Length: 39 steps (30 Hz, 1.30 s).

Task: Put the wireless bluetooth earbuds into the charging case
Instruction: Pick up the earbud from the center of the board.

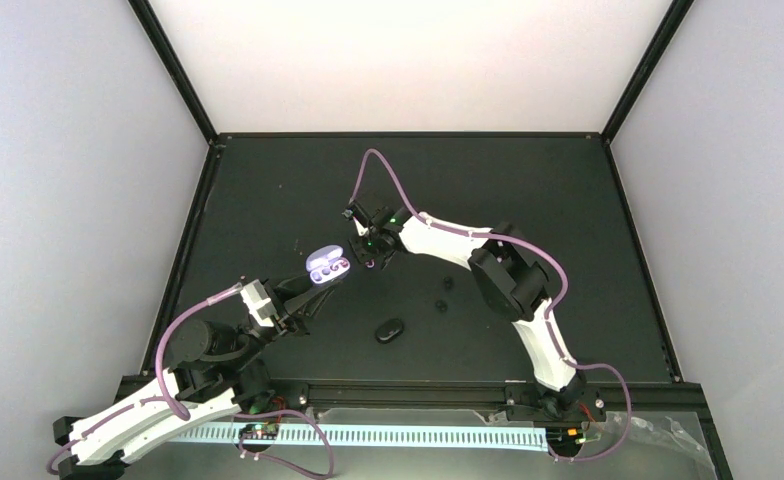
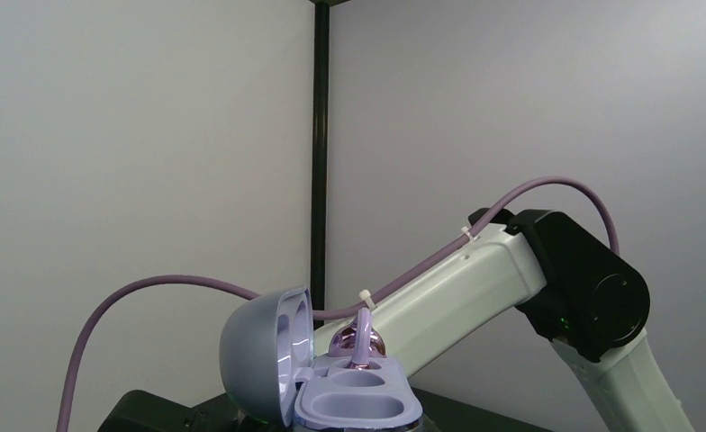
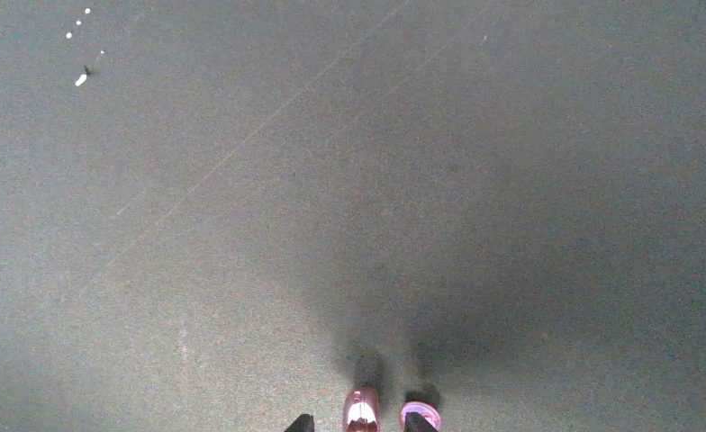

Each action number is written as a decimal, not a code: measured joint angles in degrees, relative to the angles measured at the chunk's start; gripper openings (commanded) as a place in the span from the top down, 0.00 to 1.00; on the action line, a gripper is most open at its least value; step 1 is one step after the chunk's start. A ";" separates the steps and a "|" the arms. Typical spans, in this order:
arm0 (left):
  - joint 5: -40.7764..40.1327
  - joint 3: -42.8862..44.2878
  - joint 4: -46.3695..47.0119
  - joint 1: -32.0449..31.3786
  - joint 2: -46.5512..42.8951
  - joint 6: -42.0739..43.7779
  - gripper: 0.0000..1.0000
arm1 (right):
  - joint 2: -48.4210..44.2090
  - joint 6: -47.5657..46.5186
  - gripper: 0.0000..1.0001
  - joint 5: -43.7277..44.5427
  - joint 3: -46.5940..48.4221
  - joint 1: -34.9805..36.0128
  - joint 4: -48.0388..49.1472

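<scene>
The lilac charging case [image 1: 326, 266] is held open above the mat at the tip of my left gripper [image 1: 316, 284], which is shut on its base. In the left wrist view the case [image 2: 354, 407] has its lid [image 2: 257, 355] swung up. One pinkish-purple earbud [image 2: 360, 342] sits in the far slot, and the near slots are hollow. My right gripper [image 1: 370, 254] hangs just right of the case. A second pinkish-purple earbud [image 3: 361, 410] shows between its fingertips [image 3: 301, 423], low over the mat, and the gripper [image 3: 359, 425] is still open around it.
Two small black earbuds [image 1: 448, 283] [image 1: 440, 305] lie on the dark mat right of centre. A closed black oval case [image 1: 390, 330] lies nearer the front. Black frame posts and pale walls ring the mat. Purple cables loop off both arms.
</scene>
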 measured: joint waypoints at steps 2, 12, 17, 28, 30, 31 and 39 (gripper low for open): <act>0.00 0.00 0.00 0.00 0.00 -0.02 0.98 | 0.37 0.00 0.75 0.00 0.04 0.02 -0.13; 0.00 -0.11 0.00 0.00 0.00 -0.04 0.98 | 2.25 0.02 0.82 -0.11 0.83 0.33 -0.87; 0.00 -0.17 0.00 0.00 0.00 -0.07 0.98 | 2.34 0.07 0.90 -0.09 0.85 0.37 -0.94; -0.02 -0.17 -0.02 0.00 0.00 -0.07 0.98 | 2.10 0.02 0.99 0.11 0.26 0.39 -0.31; -0.02 -0.17 -0.02 0.00 0.00 -0.07 0.98 | 1.70 0.04 0.99 0.37 -0.44 0.42 0.24; -0.02 -0.17 -0.02 0.00 0.00 -0.07 0.99 | 1.40 0.04 0.99 0.46 -0.87 0.39 0.35; -0.02 -0.26 0.00 0.00 0.00 -0.07 0.99 | -9.20 0.00 0.99 0.94 -10.19 0.39 1.05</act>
